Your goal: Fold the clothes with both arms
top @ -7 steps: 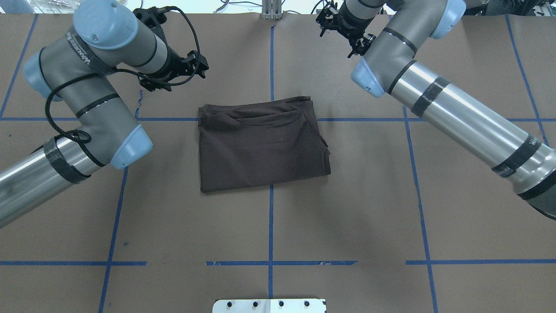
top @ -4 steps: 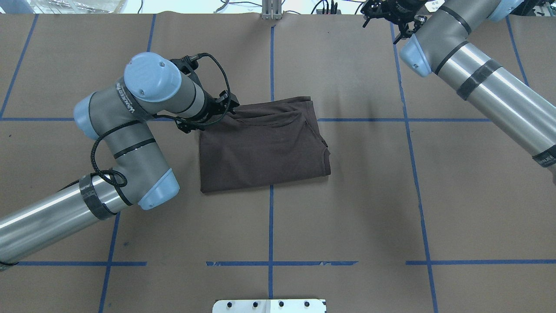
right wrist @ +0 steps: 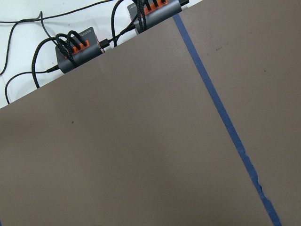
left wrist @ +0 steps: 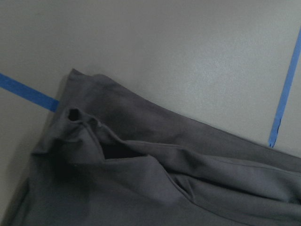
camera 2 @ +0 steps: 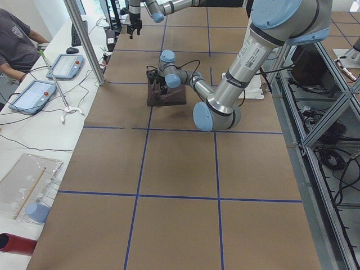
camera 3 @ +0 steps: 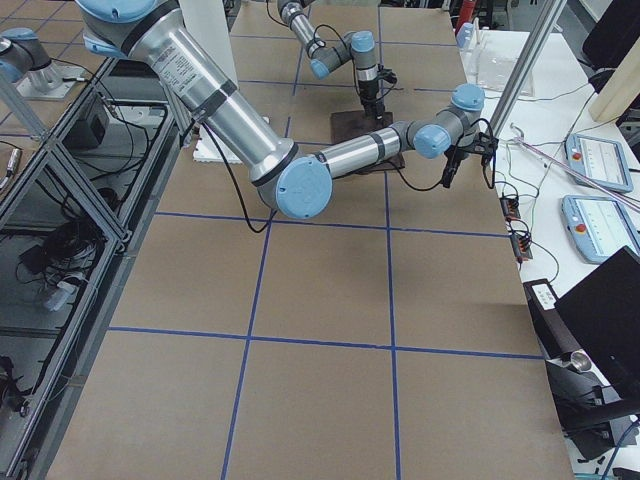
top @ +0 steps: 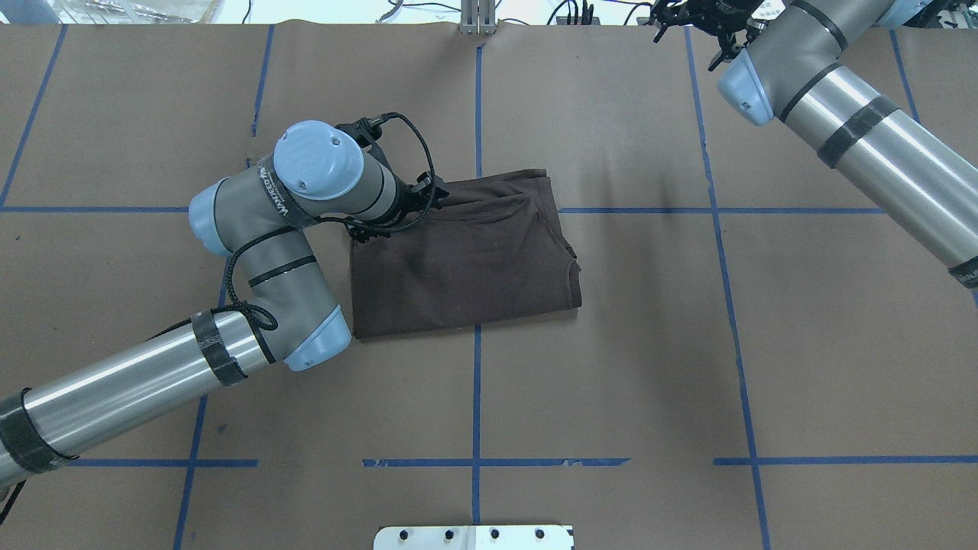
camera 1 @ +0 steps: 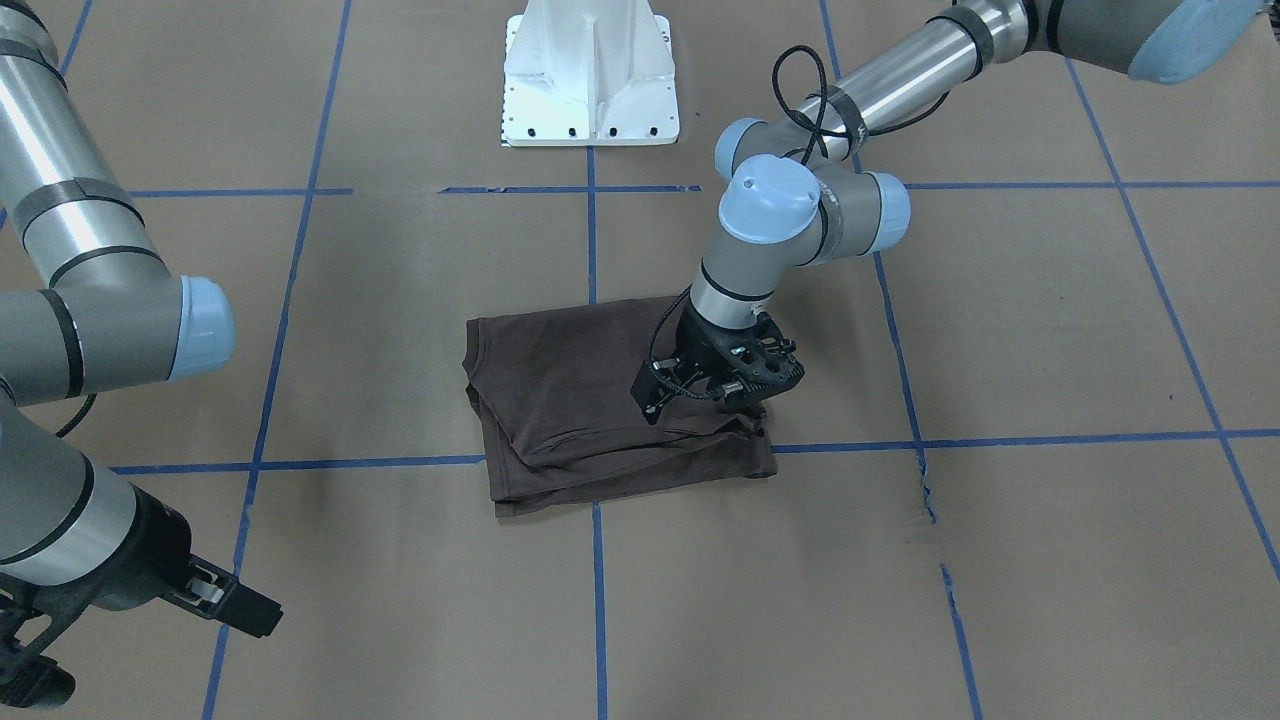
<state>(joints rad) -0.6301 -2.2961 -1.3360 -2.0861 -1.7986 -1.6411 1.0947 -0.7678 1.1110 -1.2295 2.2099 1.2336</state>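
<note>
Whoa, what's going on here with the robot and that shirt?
A two-armed robot is folding a dark T-shirt on the table. The shirt already lies folded into a rectangle. The left gripper is just above one corner, where the cloth is bunched up. The right gripper hangs off to the side, away from the shirt.

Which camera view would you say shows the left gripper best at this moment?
Exterior front-facing: the left gripper shows unobstructed, just above a corner of the T-shirt. Overhead, its arm hides most of it; both side views show it tiny; its own wrist camera shows only fabric and table.
</note>
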